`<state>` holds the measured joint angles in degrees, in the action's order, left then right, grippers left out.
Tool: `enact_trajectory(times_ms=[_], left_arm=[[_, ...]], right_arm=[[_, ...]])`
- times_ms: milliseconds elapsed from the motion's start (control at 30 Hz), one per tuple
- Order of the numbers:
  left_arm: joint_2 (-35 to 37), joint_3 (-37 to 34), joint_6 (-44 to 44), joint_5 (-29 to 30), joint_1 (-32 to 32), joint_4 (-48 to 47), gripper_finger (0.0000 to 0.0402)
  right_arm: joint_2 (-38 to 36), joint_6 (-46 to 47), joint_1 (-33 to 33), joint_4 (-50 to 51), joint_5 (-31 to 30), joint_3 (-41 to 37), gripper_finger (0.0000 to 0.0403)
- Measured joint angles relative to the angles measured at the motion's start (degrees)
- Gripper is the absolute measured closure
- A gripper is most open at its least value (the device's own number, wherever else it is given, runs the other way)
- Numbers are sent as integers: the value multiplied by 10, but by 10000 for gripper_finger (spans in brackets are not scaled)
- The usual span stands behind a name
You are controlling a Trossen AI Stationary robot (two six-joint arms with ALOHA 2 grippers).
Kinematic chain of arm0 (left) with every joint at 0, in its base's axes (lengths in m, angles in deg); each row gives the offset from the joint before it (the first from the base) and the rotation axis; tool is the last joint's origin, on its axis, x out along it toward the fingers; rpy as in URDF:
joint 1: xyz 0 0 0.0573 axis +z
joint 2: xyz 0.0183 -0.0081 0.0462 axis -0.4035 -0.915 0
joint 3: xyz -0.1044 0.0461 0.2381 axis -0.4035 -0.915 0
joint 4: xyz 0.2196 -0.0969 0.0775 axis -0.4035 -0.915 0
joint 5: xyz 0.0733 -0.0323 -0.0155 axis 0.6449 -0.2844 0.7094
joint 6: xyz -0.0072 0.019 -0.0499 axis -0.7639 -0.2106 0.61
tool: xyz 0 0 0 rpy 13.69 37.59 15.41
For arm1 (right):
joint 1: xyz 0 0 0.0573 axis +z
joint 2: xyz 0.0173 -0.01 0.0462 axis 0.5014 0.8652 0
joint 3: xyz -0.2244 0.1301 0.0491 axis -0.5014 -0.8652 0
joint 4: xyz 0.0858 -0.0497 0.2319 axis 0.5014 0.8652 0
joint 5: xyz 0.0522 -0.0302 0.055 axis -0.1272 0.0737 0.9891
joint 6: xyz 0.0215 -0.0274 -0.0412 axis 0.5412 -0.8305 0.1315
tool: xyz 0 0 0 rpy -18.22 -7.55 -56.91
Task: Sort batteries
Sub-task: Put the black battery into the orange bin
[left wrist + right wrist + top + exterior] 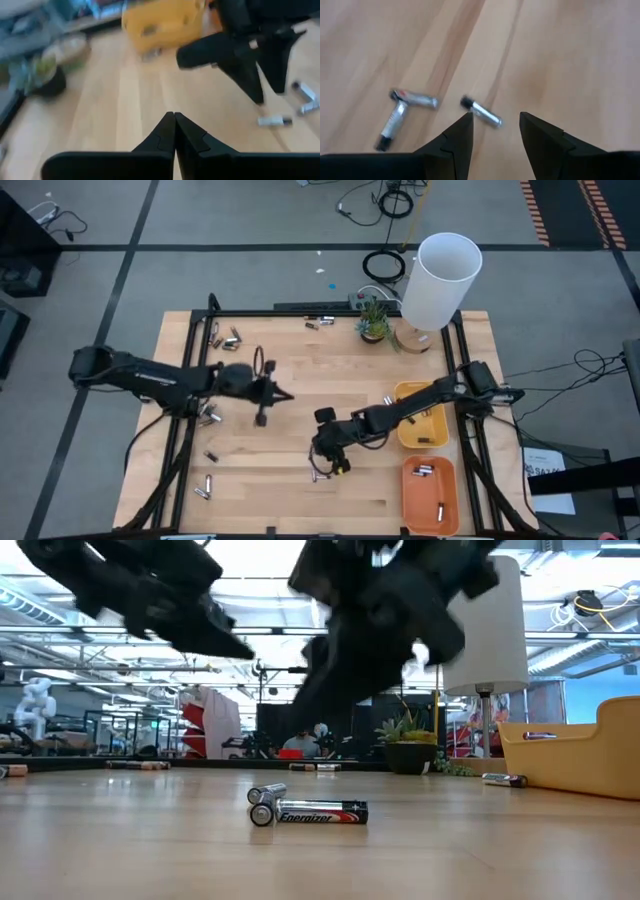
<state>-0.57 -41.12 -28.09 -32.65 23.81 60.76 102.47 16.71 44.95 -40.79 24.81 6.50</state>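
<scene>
Right end effector [495, 125] open, empty, over loose battery [481, 112] on bench; next: descend, straddle it, close.

You see a white lamp [440, 278] and a small potted plant [374, 318] at the table's [300, 370] far edge, and yellow [421, 416] and orange [430, 492] trays along its right edge.
</scene>
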Motion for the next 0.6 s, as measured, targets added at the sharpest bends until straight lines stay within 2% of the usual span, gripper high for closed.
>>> enact_trajectory(times_ms=[100,200,267,433,600], left_arm=[[18,-20,43,136,-71,-6,398],[26,-28,94,231,-122,4,396],[27,-28,119,252,-146,5,394],[33,-27,133,252,-190,-3,394],[32,-28,173,253,-222,-25,394]], right_arm=[[32,-39,-5,-34,17,0,250],[52,-74,-7,-66,18,0,250],[58,-88,-7,-64,22,0,250],[66,-83,-8,-61,42,0,261],[87,-74,-10,-66,65,3,320]])
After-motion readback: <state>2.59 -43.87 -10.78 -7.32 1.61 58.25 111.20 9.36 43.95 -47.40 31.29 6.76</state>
